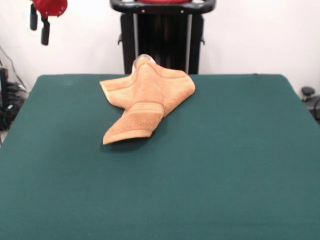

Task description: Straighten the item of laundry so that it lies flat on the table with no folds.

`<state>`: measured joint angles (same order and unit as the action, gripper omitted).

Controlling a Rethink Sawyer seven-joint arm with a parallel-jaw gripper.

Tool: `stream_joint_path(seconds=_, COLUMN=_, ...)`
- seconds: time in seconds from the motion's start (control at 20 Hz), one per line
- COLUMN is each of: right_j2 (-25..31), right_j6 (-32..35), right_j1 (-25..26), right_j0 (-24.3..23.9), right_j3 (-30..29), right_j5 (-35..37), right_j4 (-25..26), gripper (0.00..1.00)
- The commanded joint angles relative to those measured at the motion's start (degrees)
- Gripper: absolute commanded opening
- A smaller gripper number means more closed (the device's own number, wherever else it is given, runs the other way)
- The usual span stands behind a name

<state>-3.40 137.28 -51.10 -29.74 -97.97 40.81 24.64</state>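
A soft, light towel (147, 100) is lying bunched on the table (225, 165). Its banded corner is looking graspable; the gripper's (40, 25) state is proving impossible to tell

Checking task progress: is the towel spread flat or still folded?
Folded. The orange towel is bunched on the green table, peaked at its far end, its banded end doubled over the rest.

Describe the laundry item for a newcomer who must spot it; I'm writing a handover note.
On the big dark green table, look toward the far edge, just in front of the black pedestal. The orange-tan terry towel lies crumpled there, one banded, hemmed end folded toward the camera; it is the only thing on the cloth.
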Motion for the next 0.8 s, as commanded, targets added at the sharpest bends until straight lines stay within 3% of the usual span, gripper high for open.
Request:
stream_joint_path(seconds=0.05, right_j2=9.6, right_j6=-11.5, right_j1=4.3, right_j0=1.4, right_j3=-3.4, right_j5=-3.1, right_j4=3.0, gripper=1.0)
stream_joint_path(seconds=0.5, right_j2=10.5, right_j6=-7.0, right_j1=5.8, right_j0=1.3, right_j3=-5.0, right_j5=-4.3, right_j4=1.7, gripper=1.0)
stream_joint_path(seconds=0.8, right_j2=13.2, right_j6=-5.7, right_j1=8.3, right_j0=-2.2, right_j3=-8.4, right_j5=-6.4, right_j4=-1.5, gripper=1.0)
